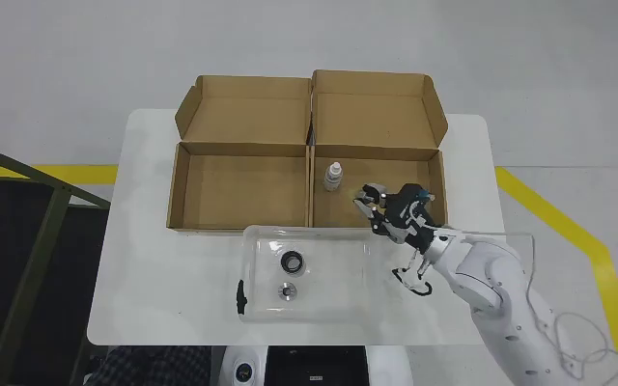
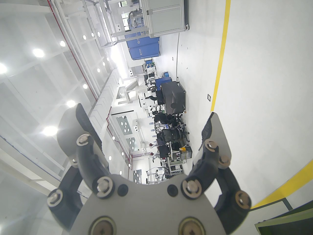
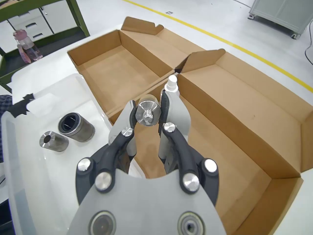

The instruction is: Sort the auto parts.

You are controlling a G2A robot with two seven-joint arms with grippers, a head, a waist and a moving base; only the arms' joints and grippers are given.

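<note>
Top view: right gripper (image 1: 372,205) clamps a short silver metal cylinder (image 3: 147,113); dropped, it could topple the white plastic bottle (image 1: 332,176) at ten o'clock.

Table (image 1: 145,289): white, with rounded corners.
Green rack (image 3: 73,8): an olive metal frame on the floor, just beside the tabletop's left edge.
Pink bottle (image 3: 25,47): on a shelf of the rack, tilted.
Yellow line (image 1: 555,212): painted on the pale floor, running out past the tabletop's left and right edges.
Framed cabinet (image 3: 281,1): grey panels in a metal frame on casters, on the floor beyond the yellow line.
Blue cabinets (image 2: 144,47): far back in the hall.
Ceiling lights (image 2: 39,52): round and lit.
</note>
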